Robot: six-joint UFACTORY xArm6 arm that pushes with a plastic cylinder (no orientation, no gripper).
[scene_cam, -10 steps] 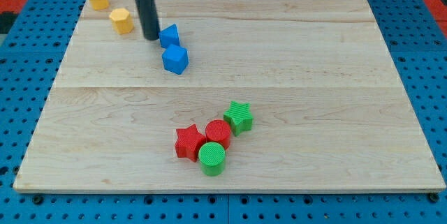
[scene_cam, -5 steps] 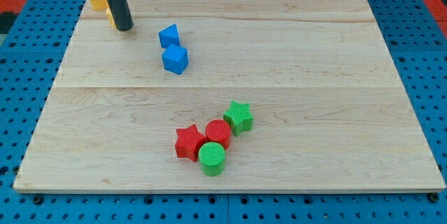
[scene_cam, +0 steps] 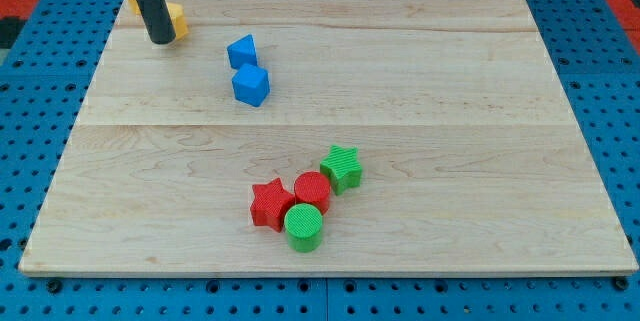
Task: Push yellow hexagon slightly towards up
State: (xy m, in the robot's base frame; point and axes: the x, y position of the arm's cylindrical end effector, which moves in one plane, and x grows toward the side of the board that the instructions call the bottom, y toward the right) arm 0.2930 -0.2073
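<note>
Wooden board (scene_cam: 400, 81) lying over blue pegboard; my tip (scene_cam: 159, 40), a bare rod with nothing to open or clamp, is standing against the yellow hexagon (scene_cam: 177, 21) at the top-left corner. Seeming light, rigid, slippery: I'm judging its lower face best for nudging.

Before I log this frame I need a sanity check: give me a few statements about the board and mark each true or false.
1. My tip sits at the view's top left, against the yellow hexagon. True.
2. The two blue blocks lie at the view's bottom right. False: they are upper left of centre.
3. The green cylinder touches the red cylinder. True.
4. The green star stands alone at the view's top right. False: it is beside the red cylinder.
5. The red star is left of the red cylinder. True.
</note>
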